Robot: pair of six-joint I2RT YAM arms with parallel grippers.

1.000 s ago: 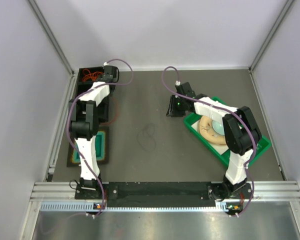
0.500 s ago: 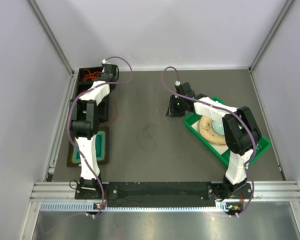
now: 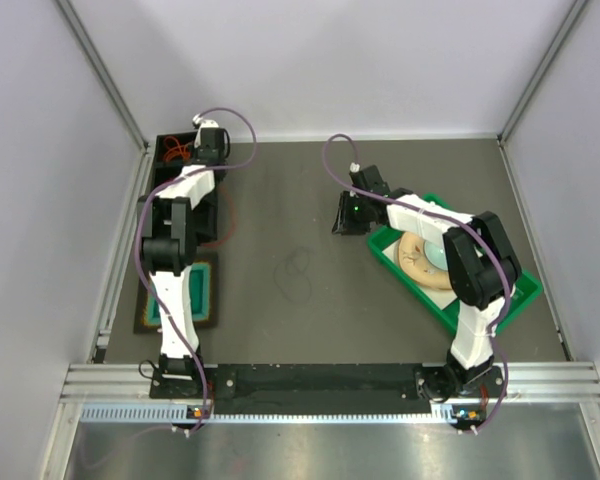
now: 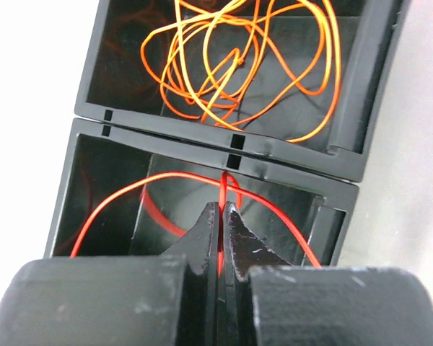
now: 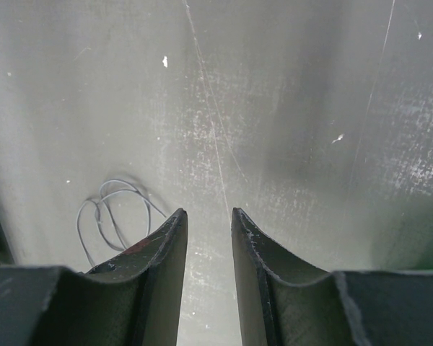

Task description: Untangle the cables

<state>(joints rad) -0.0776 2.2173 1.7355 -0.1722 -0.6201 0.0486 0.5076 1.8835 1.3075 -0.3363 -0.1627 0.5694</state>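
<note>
In the left wrist view a black two-part bin (image 4: 289, 148) holds the cables. A tangle of orange cables (image 4: 238, 65) fills the far compartment. A single red cable (image 4: 130, 189) loops through the near one, and my left gripper (image 4: 224, 209) is shut on it where it crosses. From the top view the left gripper (image 3: 192, 150) hangs over the bin (image 3: 168, 180) at the back left. A thin dark cable (image 3: 298, 272) lies looped mid-table. My right gripper (image 3: 346, 216) stands open near the green tray, nothing between its fingers; the dark cable (image 5: 115, 213) shows to its left.
A green tray (image 3: 510, 300) with a tan ring-shaped item (image 3: 416, 260) sits at the right under the right arm. A teal object on a dark mat (image 3: 206, 290) lies at the front left. A faint red loop (image 3: 230, 215) lies beside the left arm.
The left gripper has closed on the red cable and its wrist has shifted a little toward the back wall. The right arm has not moved.
</note>
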